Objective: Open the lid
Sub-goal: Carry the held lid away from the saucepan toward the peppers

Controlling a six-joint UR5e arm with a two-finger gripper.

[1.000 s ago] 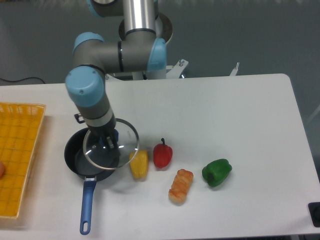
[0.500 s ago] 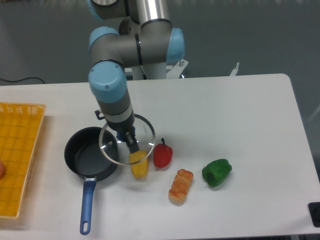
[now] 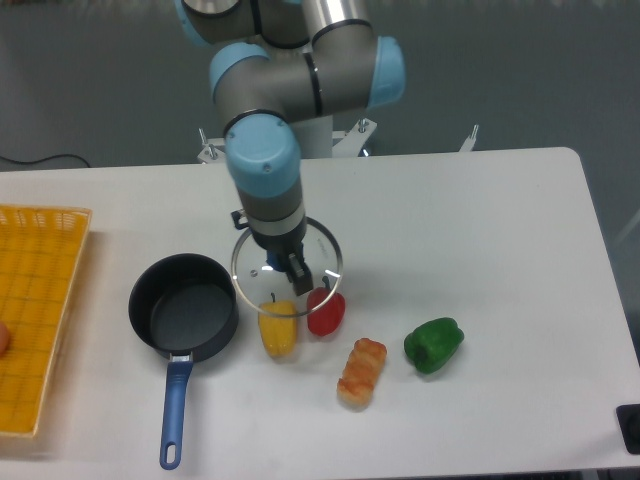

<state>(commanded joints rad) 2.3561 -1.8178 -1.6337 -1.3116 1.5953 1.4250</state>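
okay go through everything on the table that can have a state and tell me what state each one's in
lid: off the pan, held in the air.
saucepan: uncovered, looks empty.
gripper: shut on the lid's knob.
yellow basket: mostly empty; something small at its left edge.

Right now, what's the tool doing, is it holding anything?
Tool: closed on the lid, gripping its blue centre knob and carrying it clear of the saucepan.
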